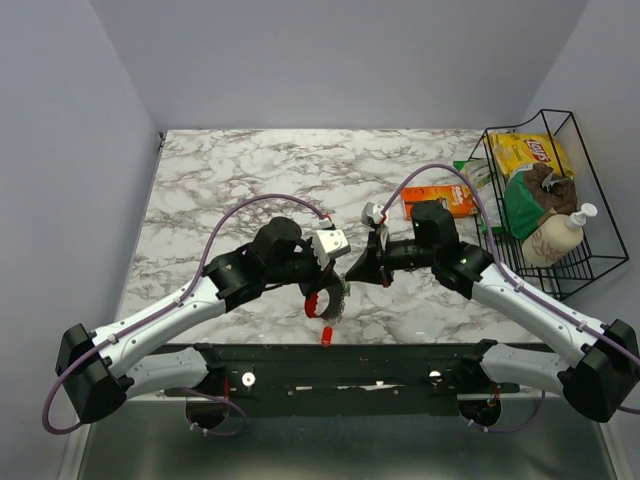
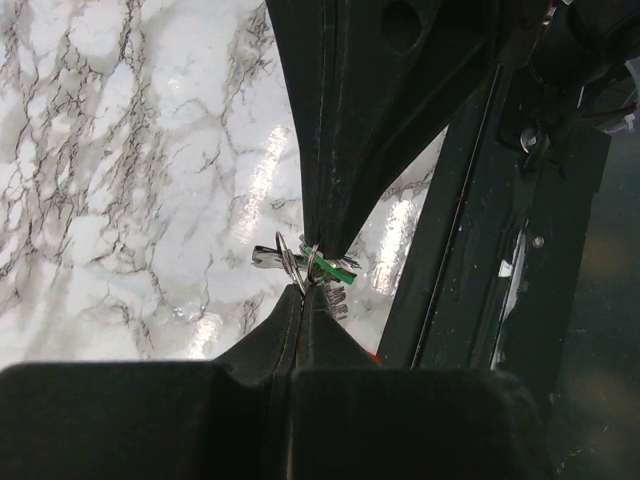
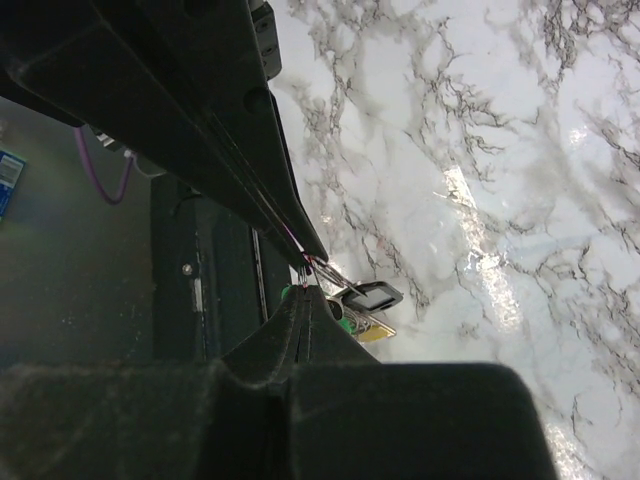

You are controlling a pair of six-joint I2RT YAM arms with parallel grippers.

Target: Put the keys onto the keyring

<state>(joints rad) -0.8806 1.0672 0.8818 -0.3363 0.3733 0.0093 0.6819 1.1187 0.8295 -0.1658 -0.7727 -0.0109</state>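
My two grippers meet tip to tip over the middle of the table, left gripper (image 1: 338, 282) and right gripper (image 1: 350, 274). In the left wrist view my left gripper (image 2: 304, 291) is shut on the thin wire of the keyring (image 2: 288, 252). A green-headed key (image 2: 336, 268) and a silver blade hang from the ring. In the right wrist view my right gripper (image 3: 307, 289) is shut on the same keyring (image 3: 309, 266). Below it dangle a black-framed key head (image 3: 371, 296) and a yellow one (image 3: 373, 331). A red and dark object lies beneath the grippers.
A small red piece (image 1: 326, 338) lies near the table's front edge by the black base rail (image 1: 350, 365). An orange packet (image 1: 437, 200) lies behind the right arm. A black wire basket (image 1: 590, 215) with a chips bag and soap bottle stands far right. Purple cables arc over both arms.
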